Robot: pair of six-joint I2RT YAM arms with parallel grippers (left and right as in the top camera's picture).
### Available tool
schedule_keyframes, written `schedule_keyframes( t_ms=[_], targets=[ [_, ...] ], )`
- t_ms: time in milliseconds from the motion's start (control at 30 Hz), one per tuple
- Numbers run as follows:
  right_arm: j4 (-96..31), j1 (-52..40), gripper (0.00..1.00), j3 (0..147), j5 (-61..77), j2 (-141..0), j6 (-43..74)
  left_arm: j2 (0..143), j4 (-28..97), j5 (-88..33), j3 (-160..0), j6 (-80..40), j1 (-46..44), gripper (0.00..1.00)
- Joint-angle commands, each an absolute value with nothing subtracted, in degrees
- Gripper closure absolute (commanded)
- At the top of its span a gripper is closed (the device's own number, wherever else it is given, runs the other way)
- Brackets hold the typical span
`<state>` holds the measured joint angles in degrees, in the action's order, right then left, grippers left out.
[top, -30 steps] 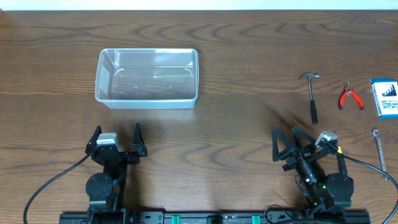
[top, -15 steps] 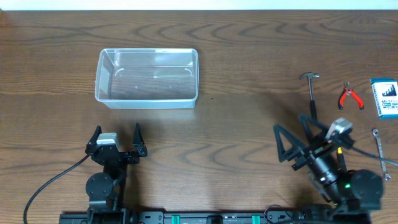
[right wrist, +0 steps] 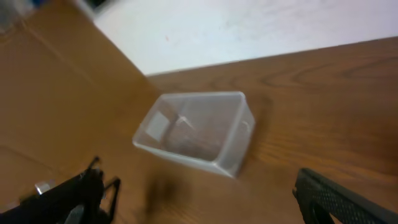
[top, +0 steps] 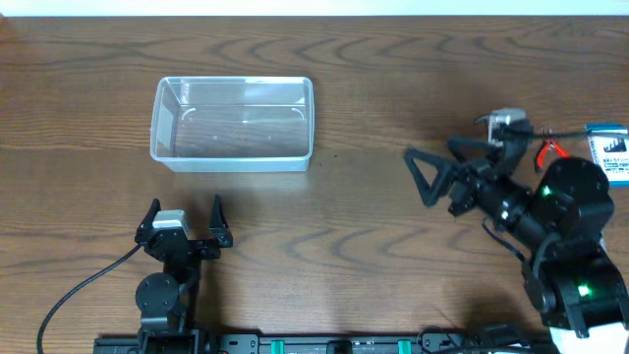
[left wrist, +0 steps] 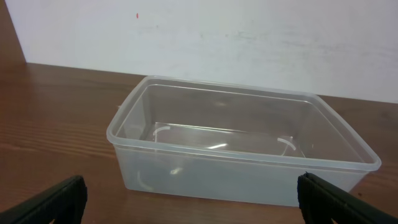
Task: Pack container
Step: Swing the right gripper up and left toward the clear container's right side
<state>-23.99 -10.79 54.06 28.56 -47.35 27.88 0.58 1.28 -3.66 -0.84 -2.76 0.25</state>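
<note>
Overhead looked straight down on the tabletop (top: 393,59). Left wrist faced the container (left wrist: 217,177) low and near; right wrist saw it from farther.

Dark wood-grain table (top: 393,59) is filling the overhead frame. Blue-and-white box (top: 614,147) is sitting at the right edge, mid-height (lower part covered). Red-handled pliers (top: 547,149) are peeking out just left of it, mostly hidden. White wall (left wrist: 249,37) is running behind the table's far edge in the left wrist view, and is showing blurred in the right wrist view.
</note>
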Motion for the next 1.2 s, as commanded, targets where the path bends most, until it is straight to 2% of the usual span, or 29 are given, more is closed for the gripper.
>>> schedule_keyframes(
  t_ms=[0, 233, 433, 567, 767, 967, 1167],
  targets=[
    [-19.92, -11.33, 0.01, 55.9, 31.14, -47.53, 32.12, 0.23, 3.79, -3.77, -0.23, -2.81, 0.03, 0.02],
    [-23.62, -13.32, 0.01, 60.51, 23.09, -48.23, 29.67, 0.23, 3.79, -3.77, -0.23, -2.81, 0.03, 0.02],
    [-41.41, -22.68, 0.01, 71.42, 4.47, -54.3, 25.04, 0.23, 3.79, -3.77, -0.23, -2.81, 0.03, 0.02],
    [-46.41, -29.63, 0.01, 77.78, -5.19, -61.12, 24.71, 0.23, 3.79, -3.77, -0.23, -2.81, 0.03, 0.02],
    [-52.21, -32.67, 0.01, 88.29, -5.34, -72.79, 24.14, 0.23, 3.79, -3.77, -0.23, -2.81, 0.03, 0.02],
    [-65.87, -32.67, 0.01, 98.87, -5.41, -84.03, 24.16, 0.23, 3.79, -3.77, -0.23, -2.81, 0.03, 0.02],
    [-72.69, -32.73, 0.01, 101.51, -5.43, -87.42, 24.16, 0.23, 3.79, -3.77, -0.23, -2.81, 0.03, 0.02]
  ],
)
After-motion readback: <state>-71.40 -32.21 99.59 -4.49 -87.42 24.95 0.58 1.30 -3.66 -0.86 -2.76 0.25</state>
